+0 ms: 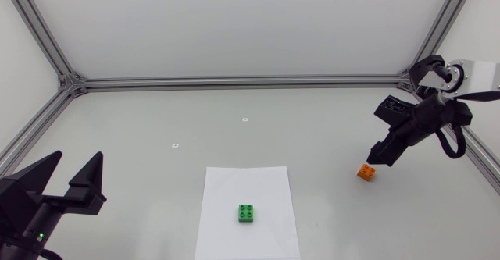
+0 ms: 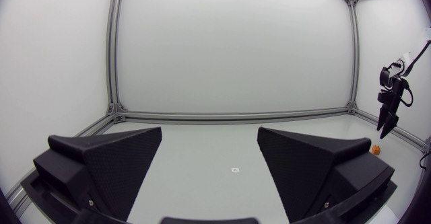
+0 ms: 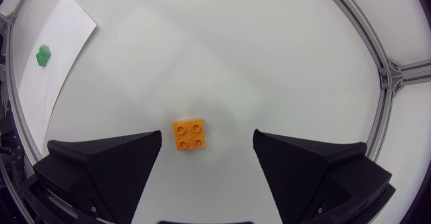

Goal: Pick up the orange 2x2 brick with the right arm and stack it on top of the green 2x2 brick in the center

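Note:
The orange 2x2 brick [image 1: 366, 172] lies on the table at the right, studs up. My right gripper [image 1: 378, 158] hangs just above it, open; in the right wrist view the orange brick [image 3: 189, 135] sits below and between the spread fingers, nearer one of them, untouched. The green 2x2 brick [image 1: 248, 213] rests on a white paper sheet [image 1: 226, 186] at the table's centre front; the green brick [image 3: 43, 55] shows far off on the sheet [image 3: 64, 42] in the right wrist view. My left gripper [image 1: 72, 177] stays open at the front left, holding nothing.
Aluminium frame rails [image 1: 234, 81] run along the table's back and side edges. Two small marks [image 1: 244, 119] sit on the tabletop behind the sheet. My right arm [image 2: 389, 106] and the orange brick [image 2: 376, 149] show far off in the left wrist view.

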Motion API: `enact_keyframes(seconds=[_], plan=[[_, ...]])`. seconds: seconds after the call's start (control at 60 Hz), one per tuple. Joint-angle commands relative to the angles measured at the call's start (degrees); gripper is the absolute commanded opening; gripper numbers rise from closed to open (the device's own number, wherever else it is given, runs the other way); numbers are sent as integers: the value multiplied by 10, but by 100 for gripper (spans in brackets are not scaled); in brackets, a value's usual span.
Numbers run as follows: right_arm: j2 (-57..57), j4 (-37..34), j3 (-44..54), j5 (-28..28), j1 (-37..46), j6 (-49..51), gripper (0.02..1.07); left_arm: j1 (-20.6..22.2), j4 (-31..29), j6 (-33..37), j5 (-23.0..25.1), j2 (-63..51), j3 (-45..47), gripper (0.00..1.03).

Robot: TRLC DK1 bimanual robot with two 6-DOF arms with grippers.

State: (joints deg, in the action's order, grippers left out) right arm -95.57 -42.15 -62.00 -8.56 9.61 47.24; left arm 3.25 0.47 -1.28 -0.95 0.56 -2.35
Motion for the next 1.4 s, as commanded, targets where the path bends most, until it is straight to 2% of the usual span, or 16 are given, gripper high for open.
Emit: enact_keyframes(seconds=[0.0, 0.45, 1.0, 1.2, 1.383], plan=[[-21, -1, 19, 6, 3, 29, 97, 4, -6, 4, 2, 1, 23, 99], [-57, 62, 72, 44, -23, 43, 93, 4, -6, 3, 2, 1, 23, 99], [-68, 44, 43, 47, -27, 61, 90, 4, -6, 3, 2, 1, 23, 99], [-69, 38, 35, 47, -28, 66, 86, 4, -6, 3, 2, 1, 23, 99], [-72, 35, 34, 47, -29, 70, 78, 4, -6, 3, 2, 1, 23, 99]])
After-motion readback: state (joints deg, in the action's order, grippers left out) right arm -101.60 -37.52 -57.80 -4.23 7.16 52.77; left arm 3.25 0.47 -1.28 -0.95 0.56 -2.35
